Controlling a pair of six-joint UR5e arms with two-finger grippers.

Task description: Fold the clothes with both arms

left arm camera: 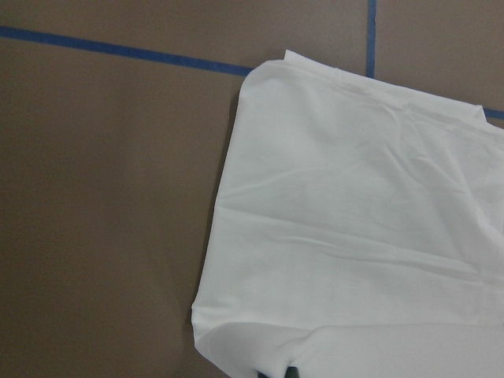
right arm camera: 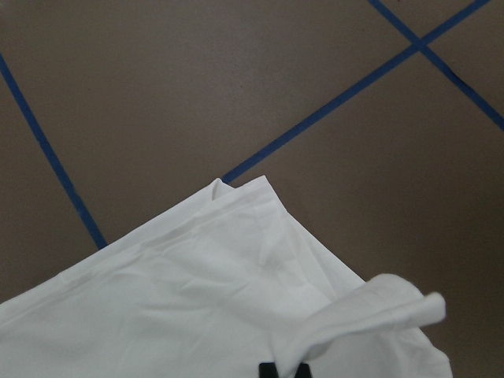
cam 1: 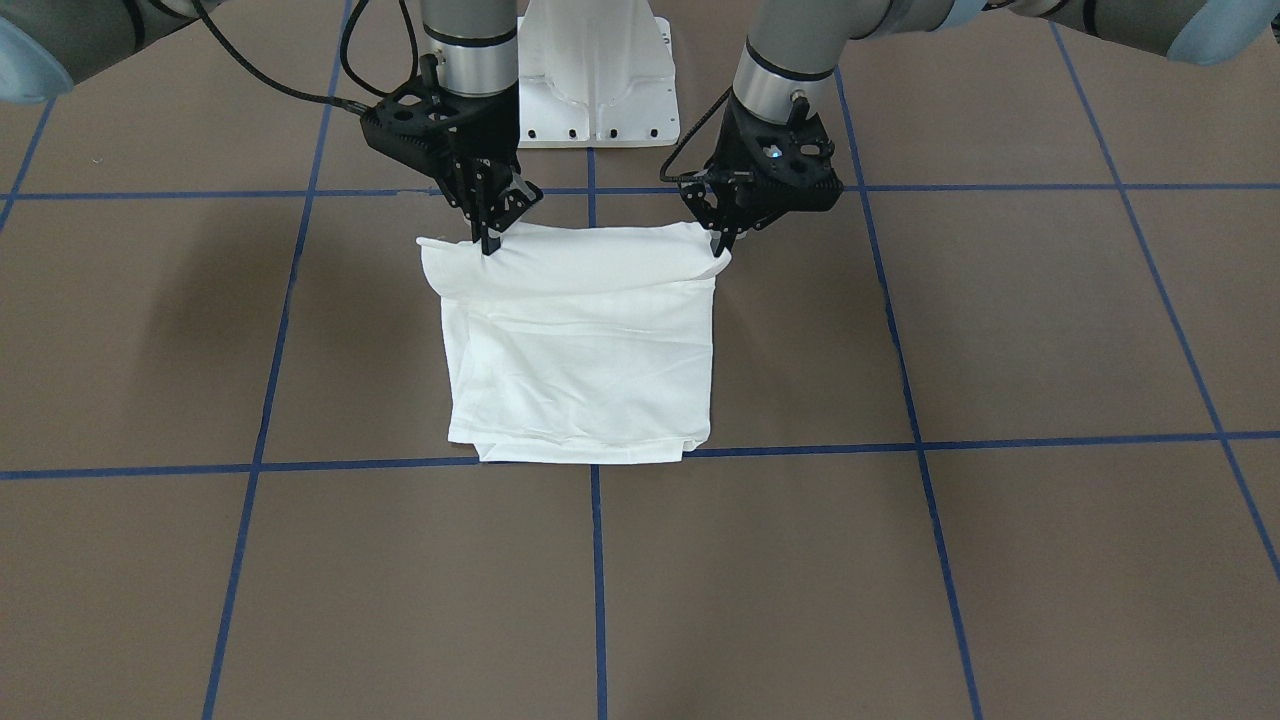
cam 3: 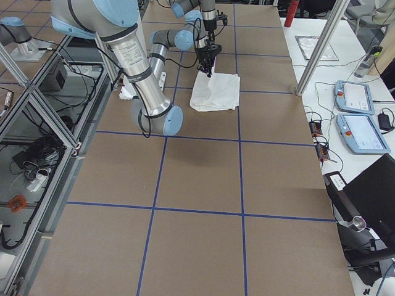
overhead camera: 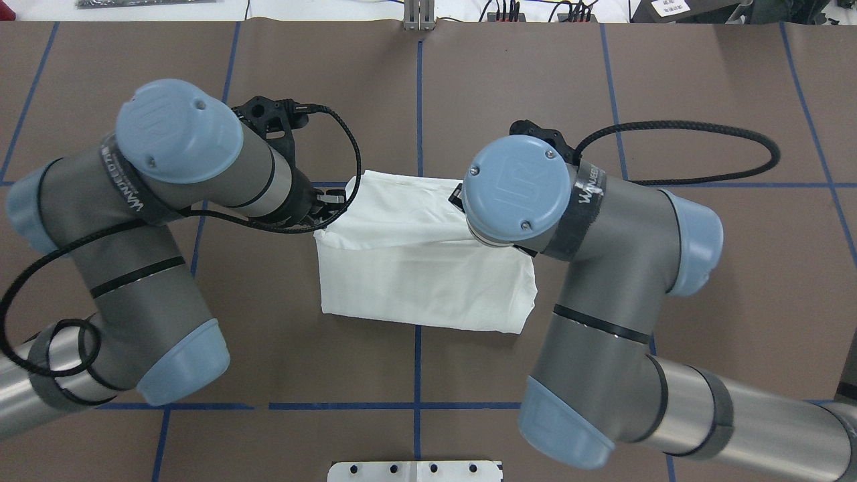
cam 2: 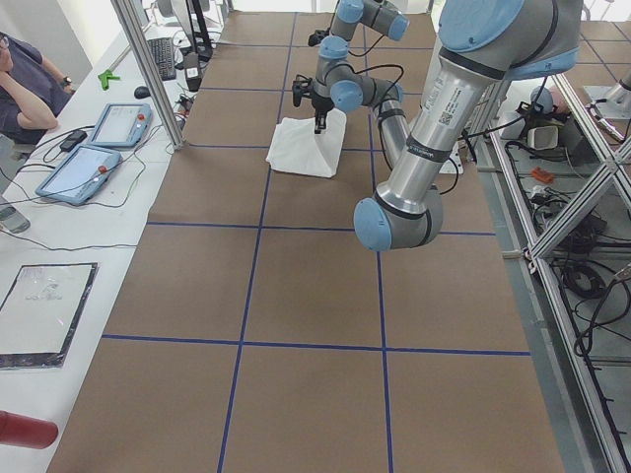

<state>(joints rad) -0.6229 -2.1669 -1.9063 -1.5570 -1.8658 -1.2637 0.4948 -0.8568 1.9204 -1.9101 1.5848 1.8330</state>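
Observation:
The clothes are one white shirt (cam 1: pixel 580 370), folded into a rough square on the brown table, its plain side up. Its edge nearest the robot is lifted and curled over. My left gripper (cam 1: pixel 722 248) is shut on that edge's corner on the front view's right. Shut on the same edge toward the other corner is my right gripper (cam 1: pixel 490 242). In the overhead view the shirt (overhead camera: pixel 422 268) lies between both arms, the left gripper (overhead camera: pixel 333 201) at its far left corner and the right gripper hidden under its wrist. Each wrist view shows cloth (left arm camera: pixel 354 220) (right arm camera: pixel 197 299) bunched at the fingertips.
The white pedestal (cam 1: pixel 595 80) stands just behind the shirt. Blue tape lines (cam 1: pixel 597 560) grid the brown table. Off the table's far side are control tablets (cam 2: pixel 94 158) (cam 3: pixel 358 117) on a white bench, and a seated person (cam 2: pixel 20 79).

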